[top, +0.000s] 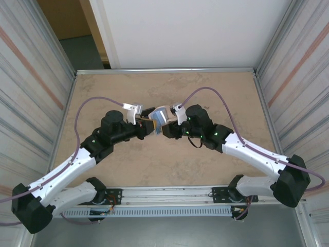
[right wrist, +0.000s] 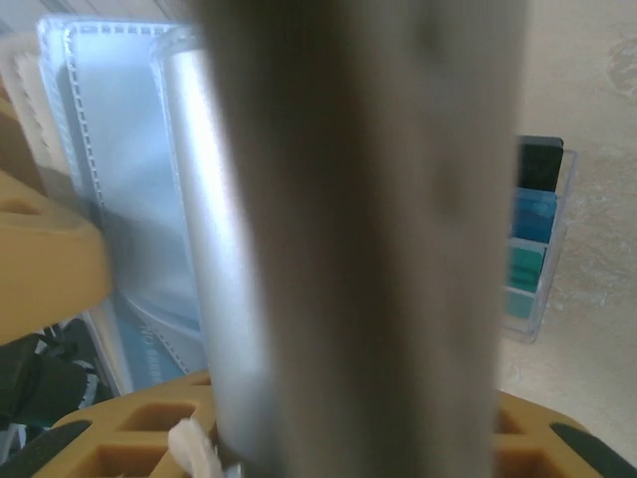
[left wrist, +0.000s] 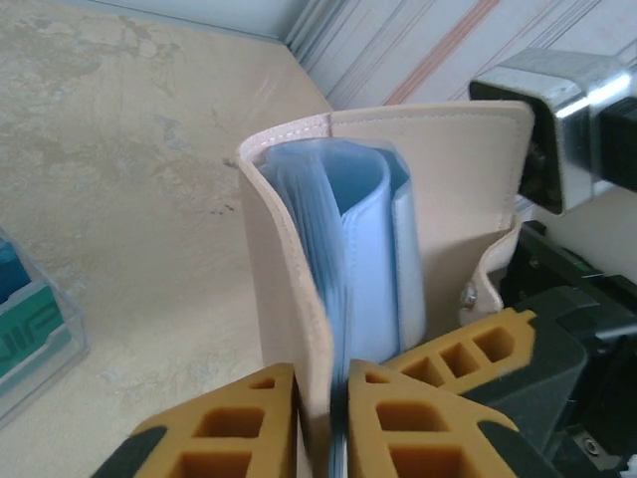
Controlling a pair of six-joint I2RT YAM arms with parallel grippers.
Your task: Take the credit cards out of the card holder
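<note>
fingers (left wrist: 231, 430) of the left gripper (top: 146, 125) stand close together on either side of the near tan cover of the card holder (left wrist: 468, 189). one lies flat against it and the other has a thin slit beside it; whether they press it i cannot tell. fingers (right wrist: 109, 438) of the right gripper (top: 172, 126) stand apart with a broad blurred band between them, too close to the lens to name, and whether they have hold of anything i cannot tell. the card holder stands upright and folded open over the middle of the table (top: 164, 164), between the two grippers, which meet there tip to tip. its light-blue sleeves (left wrist: 363, 259) bulge in a curve between the tan covers, and a small tab (left wrist: 478, 289) with a snap hangs at its right side. a clear box of cards (right wrist: 535, 234), black, blue and teal, rests on the table near the holder.
</note>
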